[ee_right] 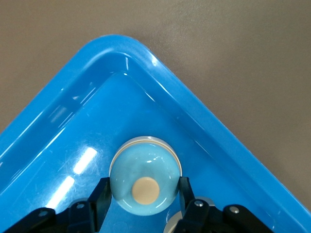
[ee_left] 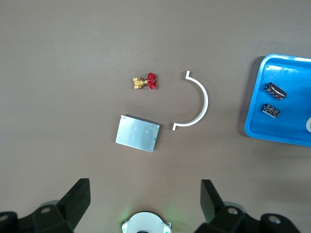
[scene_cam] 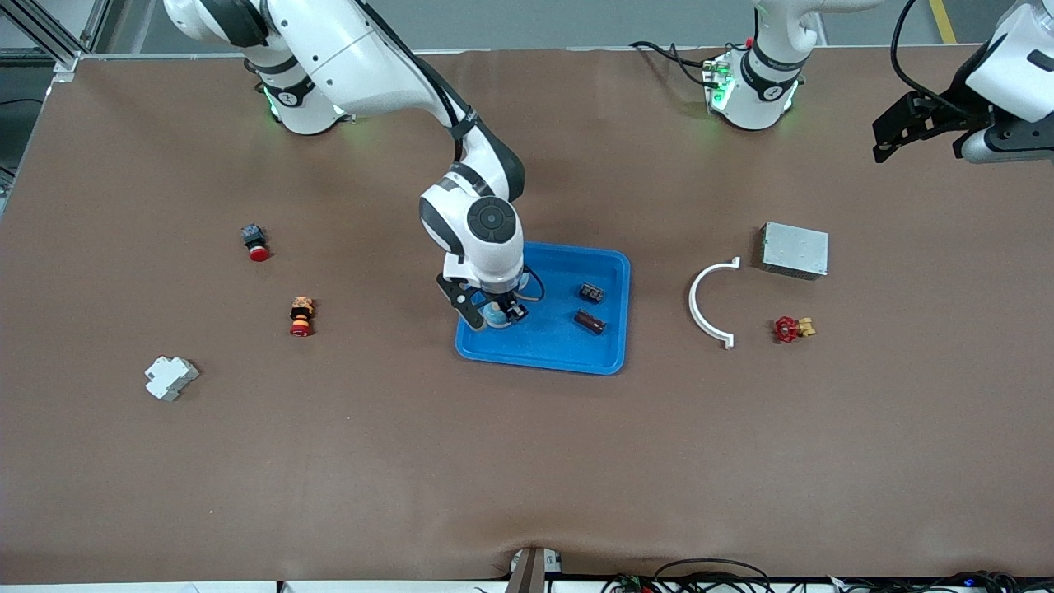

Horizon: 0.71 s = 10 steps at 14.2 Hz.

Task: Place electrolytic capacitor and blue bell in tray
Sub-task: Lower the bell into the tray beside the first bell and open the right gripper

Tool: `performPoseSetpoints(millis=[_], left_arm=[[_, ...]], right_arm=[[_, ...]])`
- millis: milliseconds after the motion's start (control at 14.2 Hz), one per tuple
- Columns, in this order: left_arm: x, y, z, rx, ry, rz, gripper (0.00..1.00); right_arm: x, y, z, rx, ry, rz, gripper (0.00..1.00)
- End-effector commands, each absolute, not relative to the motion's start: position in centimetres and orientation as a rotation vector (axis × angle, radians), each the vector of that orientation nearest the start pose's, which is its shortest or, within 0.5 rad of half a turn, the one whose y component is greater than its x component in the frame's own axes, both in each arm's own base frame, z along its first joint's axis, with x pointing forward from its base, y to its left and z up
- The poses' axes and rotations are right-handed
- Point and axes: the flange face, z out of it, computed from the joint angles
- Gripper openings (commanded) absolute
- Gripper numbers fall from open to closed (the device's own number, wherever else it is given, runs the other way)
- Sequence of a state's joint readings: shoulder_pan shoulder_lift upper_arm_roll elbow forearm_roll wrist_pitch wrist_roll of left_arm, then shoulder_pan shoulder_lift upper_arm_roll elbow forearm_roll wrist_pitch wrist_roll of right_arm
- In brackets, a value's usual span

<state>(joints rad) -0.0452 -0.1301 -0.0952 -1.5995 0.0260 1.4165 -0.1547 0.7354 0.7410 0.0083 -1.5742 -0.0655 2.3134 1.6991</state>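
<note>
We see bright, even overhead light, soft short shadows on the bench [scene_cam: 527, 461], and white glare streaks on the tray [ee_right: 73, 145].

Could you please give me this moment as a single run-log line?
right pincer: shut on blue bell, low inside tray | capacitors: two in tray | left pincer: open, waiting above table near grey box
</note>
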Motion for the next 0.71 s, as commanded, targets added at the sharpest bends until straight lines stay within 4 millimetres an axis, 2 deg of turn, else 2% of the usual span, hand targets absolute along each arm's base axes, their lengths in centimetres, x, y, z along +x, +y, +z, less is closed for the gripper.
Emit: performPoseSetpoints(millis=[0,353,636], left_arm=[[49.04,-7.02,66.8,-3.103,-0.022,0.074,1.0],[49.5,-6.46,66.53,-3.109,-0.014,0.086,1.0],[49.65,-6.52,66.1,-3.101,-0.017,0.098,1.0]], right_arm=[[52.12,48.09,20.29,-2.83,1.407,-0.1,0.0],[52.1,48.04,19.57,-2.829,1.429,-0.108,0.0],[52.42,48.34,19.8,-2.805,1.455,-0.113,0.0]])
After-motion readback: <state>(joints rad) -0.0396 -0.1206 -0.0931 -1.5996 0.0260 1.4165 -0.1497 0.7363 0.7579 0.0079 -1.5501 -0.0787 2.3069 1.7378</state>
